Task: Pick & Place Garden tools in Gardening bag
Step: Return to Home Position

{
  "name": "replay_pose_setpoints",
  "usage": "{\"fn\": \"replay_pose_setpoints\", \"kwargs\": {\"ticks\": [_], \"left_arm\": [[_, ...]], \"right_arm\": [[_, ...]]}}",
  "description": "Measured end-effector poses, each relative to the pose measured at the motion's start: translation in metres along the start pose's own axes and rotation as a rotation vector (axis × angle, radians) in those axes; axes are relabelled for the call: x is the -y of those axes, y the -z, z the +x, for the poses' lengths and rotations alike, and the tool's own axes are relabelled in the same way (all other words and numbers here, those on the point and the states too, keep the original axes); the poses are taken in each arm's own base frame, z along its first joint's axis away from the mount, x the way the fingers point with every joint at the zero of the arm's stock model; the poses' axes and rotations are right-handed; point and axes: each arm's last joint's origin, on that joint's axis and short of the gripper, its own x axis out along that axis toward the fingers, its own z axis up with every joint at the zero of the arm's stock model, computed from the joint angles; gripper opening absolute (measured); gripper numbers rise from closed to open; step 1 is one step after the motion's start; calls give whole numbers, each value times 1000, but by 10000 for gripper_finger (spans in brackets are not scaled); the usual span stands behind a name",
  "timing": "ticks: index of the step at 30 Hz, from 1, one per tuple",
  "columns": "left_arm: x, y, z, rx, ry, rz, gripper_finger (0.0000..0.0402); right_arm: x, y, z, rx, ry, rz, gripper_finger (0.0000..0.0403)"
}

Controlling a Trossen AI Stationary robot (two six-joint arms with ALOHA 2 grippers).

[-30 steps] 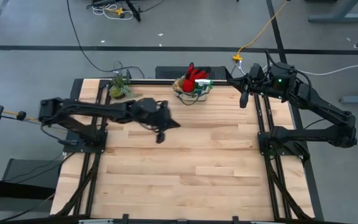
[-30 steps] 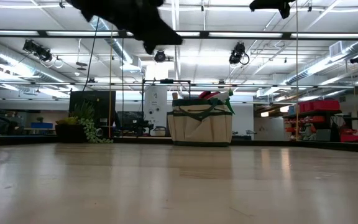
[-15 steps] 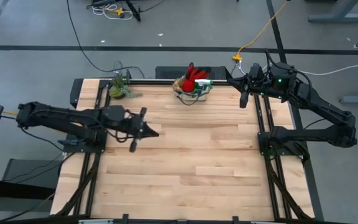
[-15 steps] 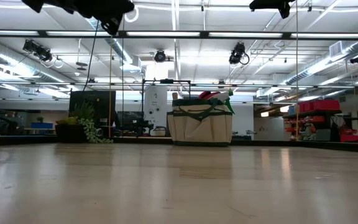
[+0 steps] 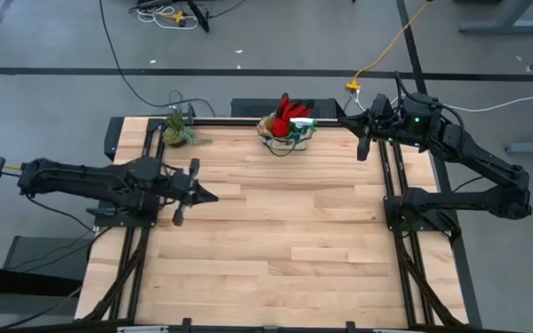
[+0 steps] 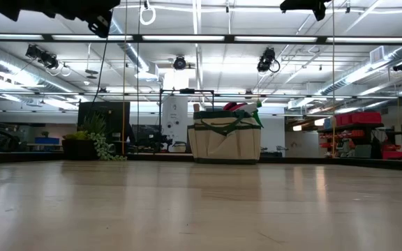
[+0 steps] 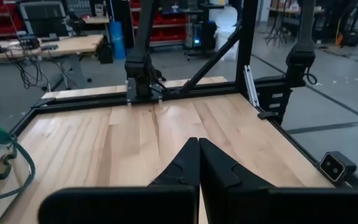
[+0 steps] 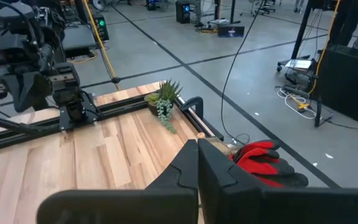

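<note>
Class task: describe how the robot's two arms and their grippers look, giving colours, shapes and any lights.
Both arms are black, built of slim jointed links. The left gripper and right gripper each end in two black wedge-shaped fingers tapering to a tip. A small green light glows on the right arm.

We're in a robotics lab or workshop here — bare grey concrete floor (image 5: 276, 37), loose cables (image 8: 298, 99) trailing across it, exposed ceiling ducts (image 6: 19, 66) overhead, red storage bins (image 6: 358, 118) beyond.

Grey concrete floor (image 5: 54, 37) — cables (image 5: 111, 48) trail; ceiling strip lights (image 6: 278, 38) glow.
</note>
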Motion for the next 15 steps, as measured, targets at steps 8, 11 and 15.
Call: {"fn": "replay_pose_setpoints", "kwargs": {"ticks": [8,11,15], "left_arm": [[4,25,-20,45,-1,-28,2],[4,32,-25,89,-8,-24,2],[4,43,-29,144,-35,-26,2]], "right_arm": [[0,0,0,0,0,0,0],[0,0,0,0,0,0,0],[0,0,0,0,0,0,0]]}}
